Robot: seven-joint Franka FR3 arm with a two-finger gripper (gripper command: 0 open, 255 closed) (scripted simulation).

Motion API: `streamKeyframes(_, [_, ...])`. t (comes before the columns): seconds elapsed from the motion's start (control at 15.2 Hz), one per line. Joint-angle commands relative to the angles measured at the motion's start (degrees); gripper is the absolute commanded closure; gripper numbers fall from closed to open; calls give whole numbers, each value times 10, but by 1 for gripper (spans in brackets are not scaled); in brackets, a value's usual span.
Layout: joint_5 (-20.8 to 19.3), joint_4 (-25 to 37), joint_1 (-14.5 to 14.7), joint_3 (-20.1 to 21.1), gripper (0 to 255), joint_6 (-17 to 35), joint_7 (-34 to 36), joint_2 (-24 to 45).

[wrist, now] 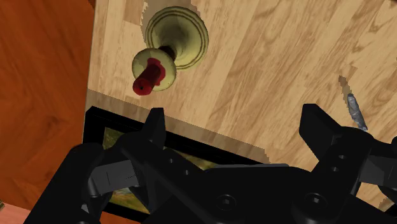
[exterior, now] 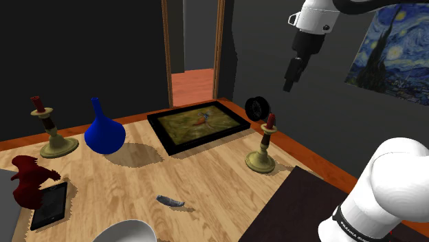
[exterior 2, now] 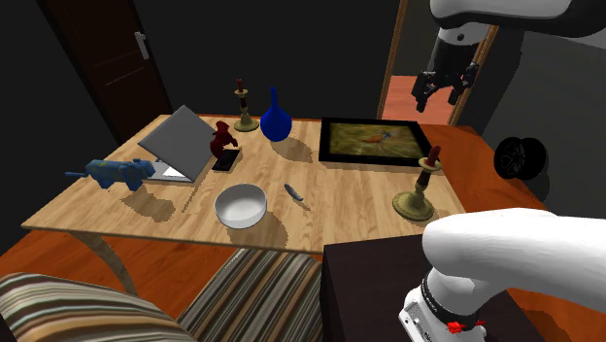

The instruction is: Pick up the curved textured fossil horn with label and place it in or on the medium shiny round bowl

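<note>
Gripper [exterior: 291,79] [exterior 2: 439,97] [wrist: 235,118]: black fingers [wrist: 156,124] stand well apart with nothing between them. It hangs high over the far end of the desk [exterior: 213,172] [exterior 2: 354,199] [wrist: 273,57], pointing down, touching nothing.

Below it, wrist view: corner of a black-framed picture [wrist: 111,124] [exterior: 199,125] [exterior 2: 374,141] lying flat on the wood. Just past the frame is a brass-coloured candlestick [wrist: 175,41] [exterior: 261,150] [exterior 2: 416,194] with a red candle stub, upright.

Fossil horn [exterior: 170,201] [exterior 2: 295,194] [wrist: 355,111]: a small grey-blue curved piece, lying flat on bare wood towards the near edge of the desk, well apart from the gripper. No label can be made out on it.

Bowl [exterior: 127,232] [exterior 2: 240,206]: white, round, upright. It stands near the horn, not touching it, on the horn's left in the second exterior view.

Further out on the desk:
- blue long-necked vase [exterior: 104,132] [exterior 2: 276,120]
- second candlestick [exterior: 53,134] [exterior 2: 243,109]
- dark red figurine [exterior: 26,180] [exterior 2: 221,139] beside a flat black tablet [exterior: 49,205] [exterior 2: 226,161]
- half-open grey laptop [exterior 2: 180,141]
- blue toy figure [exterior 2: 112,172]

A black wheel-like object [exterior: 258,108] [exterior 2: 520,157] stands off the desk's far end. A starry-night print [exterior: 393,58] hangs on the dark wall. A wood-framed doorway [exterior: 194,55] stands behind the desk.
</note>
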Motion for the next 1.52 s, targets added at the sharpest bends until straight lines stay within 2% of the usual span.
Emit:
streamKeyframes(0.0, [0, 0, 0, 0, 0, 0, 0, 0])
streamKeyframes(0.73, [22, -47, 45, 72, 0, 159, 51, 133])
streamKeyframes(1.45, [2, -20, 75, 144, 0, 299, 114, 326])
